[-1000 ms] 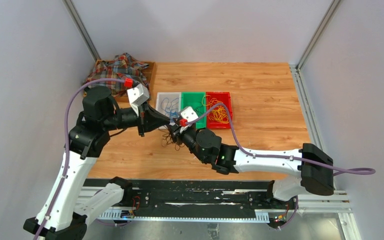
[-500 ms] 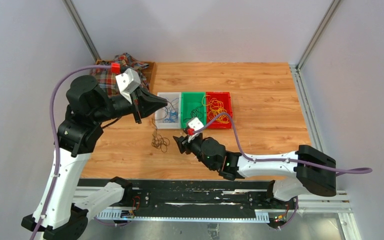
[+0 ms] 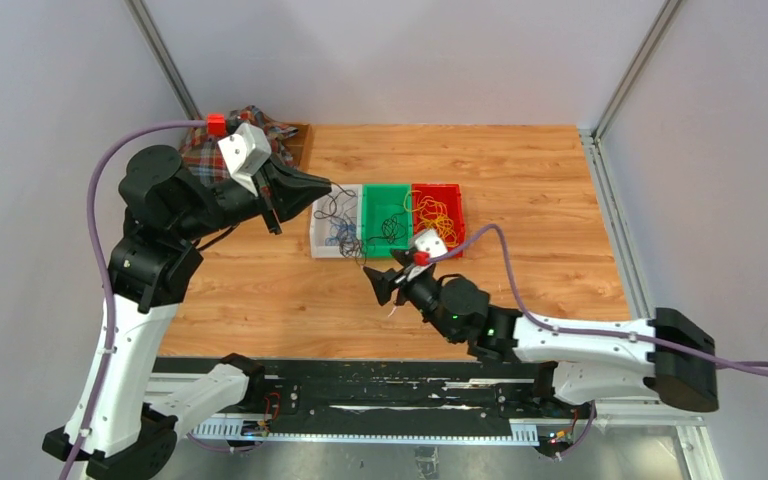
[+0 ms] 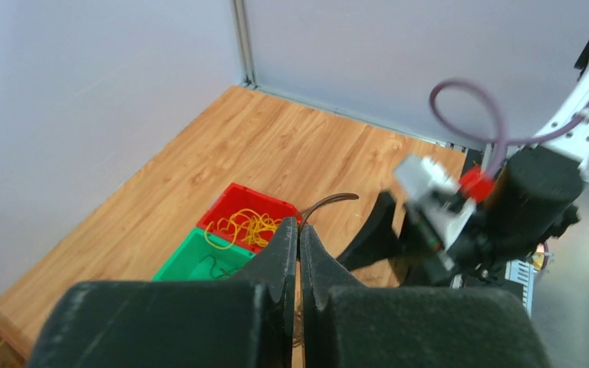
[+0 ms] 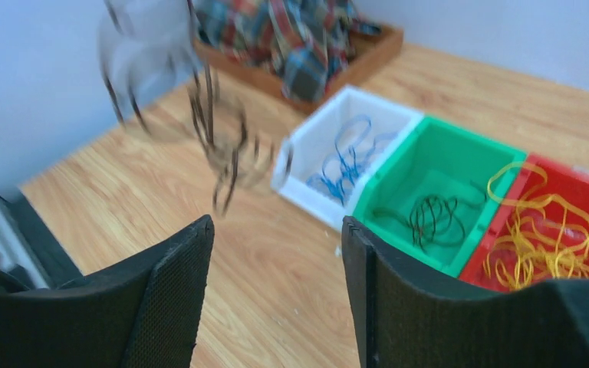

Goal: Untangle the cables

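Note:
My left gripper (image 3: 328, 187) is shut on a tangle of dark cables (image 3: 352, 248) that hangs from it over the white bin (image 3: 314, 225). In the left wrist view the jaws (image 4: 300, 232) pinch a dark strand (image 4: 336, 199). The tangle dangles blurred in the right wrist view (image 5: 215, 142). My right gripper (image 3: 375, 285) is open and empty, well above the table in front of the bins; its jaws (image 5: 276, 230) stand wide apart. Blue cables (image 5: 345, 157) lie in the white bin, black cables (image 5: 433, 215) in the green bin (image 3: 385, 187), and yellow cables (image 5: 541, 230) in the red bin (image 3: 459, 215).
A plaid cloth (image 3: 245, 125) lies in a wooden tray (image 3: 303, 140) at the back left. The three bins stand side by side mid-table. Grey walls close in the left, back and right.
My left gripper has risen and moved back, lifting the dark tangle off the table to over the white bin. My right gripper has let go and drawn back to the right, toward the near edge.

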